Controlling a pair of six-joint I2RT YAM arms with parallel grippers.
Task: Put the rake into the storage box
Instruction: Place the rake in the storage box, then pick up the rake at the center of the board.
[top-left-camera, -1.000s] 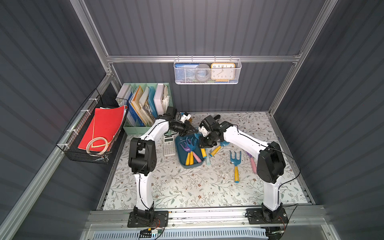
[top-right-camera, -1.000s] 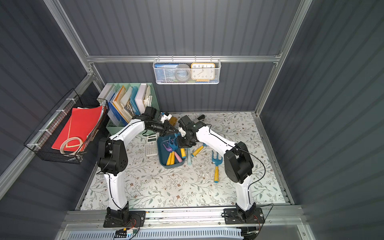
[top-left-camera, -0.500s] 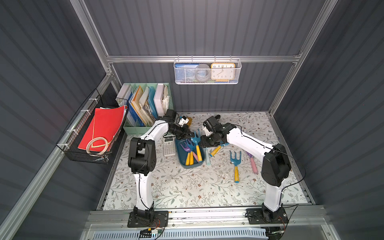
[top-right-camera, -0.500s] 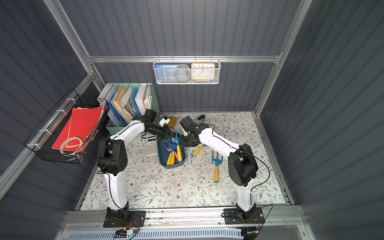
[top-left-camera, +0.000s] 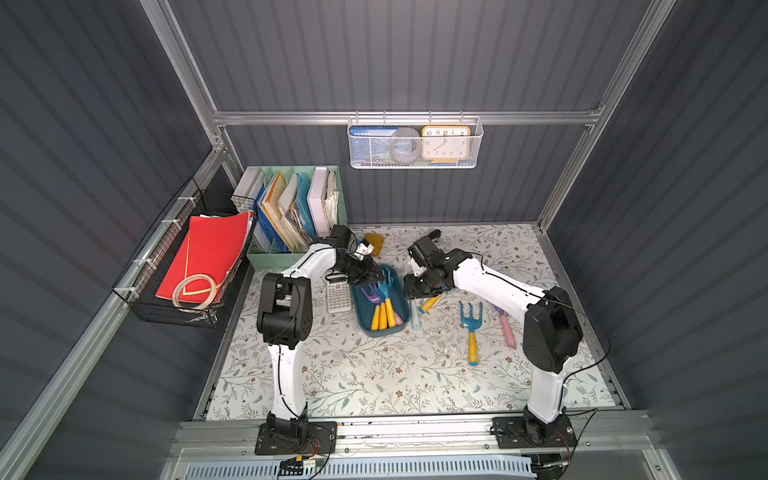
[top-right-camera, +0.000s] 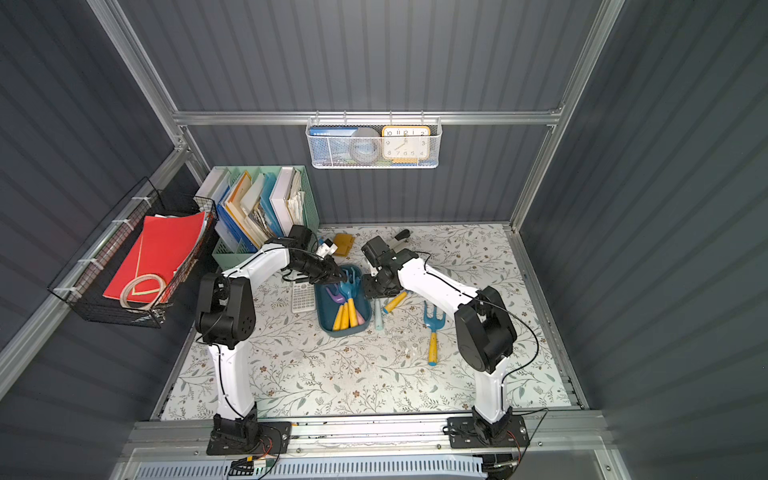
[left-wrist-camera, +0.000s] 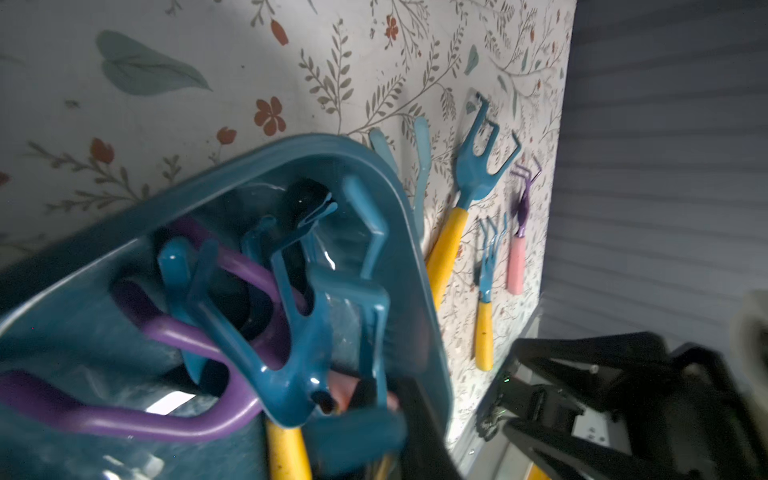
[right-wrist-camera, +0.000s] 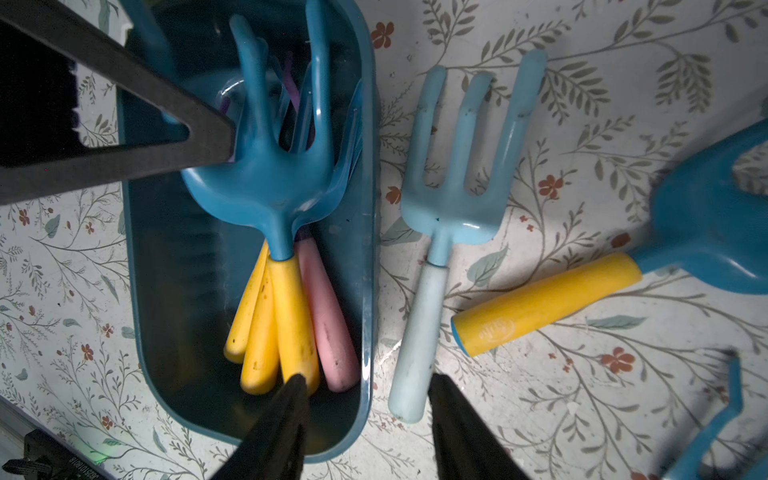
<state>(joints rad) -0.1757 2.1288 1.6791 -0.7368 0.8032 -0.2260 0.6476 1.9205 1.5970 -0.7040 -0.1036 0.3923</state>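
**A:** Where do we find the rake (top-left-camera: 386, 291) from above?

**B:** In both top views it lies in the box (top-left-camera: 362, 311), on top of the other tools (top-left-camera: 375, 319). Its tines point away from the robot's bases. The box sits on the mat (top-left-camera: 374, 374), just beside the calculator (top-left-camera: 338, 296).

**A:** And the grippers?

**B:** The left gripper (top-left-camera: 374, 275) is over the box's far end, at the tines. The right gripper (top-left-camera: 410, 290) hangs just beside the box's right rim (above a yellow-handled tool (top-left-camera: 430, 303) on the mat).

**A:** What do we get from the left wrist?

**B:** The rake's head fills the foreground, blurred, crossing a purple tool (left-wrist-camera: 187, 415) inside the box. We cannot tell here whether the left jaws are apart or together.

**A:** And the right wrist?

**B:** We look straight down. The rake's yellow handle rests among two more yellow handles and a pink one, with its head raised above the rest. One left finger (right-wrist-camera: 208, 143) touches the side of the head. Its partner is unclear (only a dark shape at the edge), so we leave that grip undecided. The right jaws stand apart, holding nothing. They hang over the box's rim and the handle end of a pale fork (right-wrist-camera: 453, 199) lying on the mat alongside.
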